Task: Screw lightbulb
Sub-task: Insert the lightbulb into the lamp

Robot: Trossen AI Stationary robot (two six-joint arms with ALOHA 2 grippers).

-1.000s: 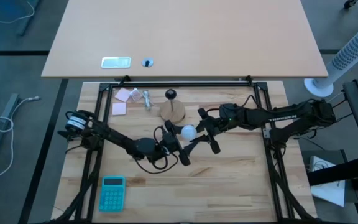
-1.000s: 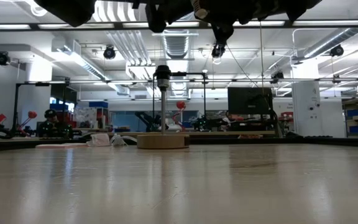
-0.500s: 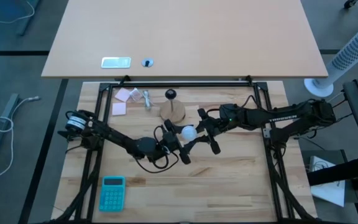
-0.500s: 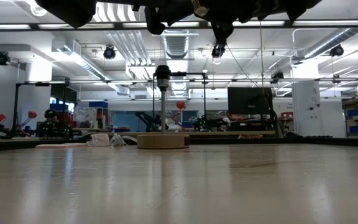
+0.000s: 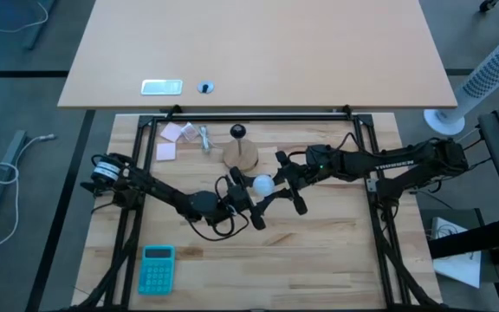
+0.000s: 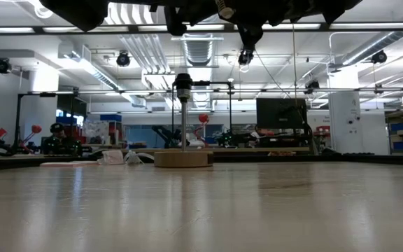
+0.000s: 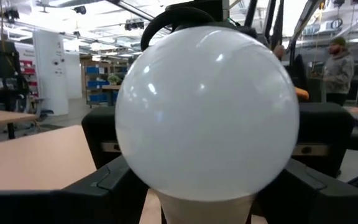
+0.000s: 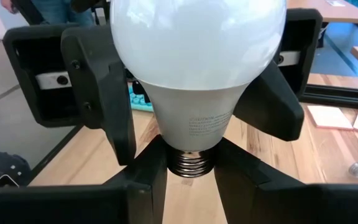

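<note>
Two arms unmoved since the earlier frame; left fingers now slightly closer around the globe. Left gripper [image 5: 251, 205] brackets the pale white frosted lightbulb [image 5: 262, 184], contact unclear. Bulb raised mid-table beside the round wooden disc [image 5: 243, 155], axis roughly vertical, globe up. Right gripper [image 5: 287, 184] clamps its threaded metal base [image 8: 189, 163].

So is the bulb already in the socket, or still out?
Out. The bulb hangs between both grippers, its bare screw base pinched by the right fingers; the socket stands empty, apart.
</note>
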